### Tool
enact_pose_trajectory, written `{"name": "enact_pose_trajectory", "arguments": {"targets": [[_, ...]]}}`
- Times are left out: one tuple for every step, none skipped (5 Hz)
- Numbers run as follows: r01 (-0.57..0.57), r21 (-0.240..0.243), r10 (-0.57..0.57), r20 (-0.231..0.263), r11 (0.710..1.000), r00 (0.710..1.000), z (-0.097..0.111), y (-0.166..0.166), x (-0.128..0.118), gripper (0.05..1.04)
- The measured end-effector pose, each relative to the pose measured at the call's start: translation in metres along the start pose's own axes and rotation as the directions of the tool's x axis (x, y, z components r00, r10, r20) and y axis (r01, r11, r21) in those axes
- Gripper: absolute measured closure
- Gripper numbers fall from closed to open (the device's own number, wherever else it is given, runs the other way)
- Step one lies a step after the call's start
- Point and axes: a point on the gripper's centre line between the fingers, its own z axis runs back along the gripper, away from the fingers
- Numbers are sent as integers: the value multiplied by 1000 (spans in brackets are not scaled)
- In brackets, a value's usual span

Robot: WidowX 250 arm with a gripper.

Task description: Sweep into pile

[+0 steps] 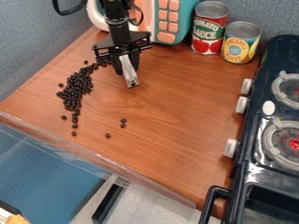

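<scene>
The black gripper (126, 69) hangs over the upper left of the wooden counter, shut on a narrow silver-grey tool (129, 75) that points down toward the counter. Dark beans (74, 89) lie in a long, uneven heap to the left of the gripper, with a thin trail running up beside it. A few loose beans (123, 123) are scattered below and right of the heap, and others lie in a line under its lower end. The gripper partly hides the counter behind it.
A toy microwave (177, 22) stands behind the arm. Two cans, a red one (209, 28) and a yellow one (240, 43), are at the back right. The toy stove (257, 131) borders the right side, and a clear rim (93, 157) runs along the counter's front edge.
</scene>
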Motion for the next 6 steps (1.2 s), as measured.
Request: {"name": "enact_pose_trajectory", "arguments": {"targets": [[-28, 18, 28, 4, 999, 1000, -8, -1, 8, 699], [-46, 25, 46, 11, 999, 999, -12, -3, 16, 699], [-77, 29, 77, 12, 997, 997, -12, 7, 21, 698], [-107, 33, 107, 2, 994, 994, -14, 20, 18, 699], [-134, 40, 134, -9, 990, 991, -7, 46, 7, 699], [-205, 24, 205, 8, 979, 979, 4, 76, 3, 698]]}}
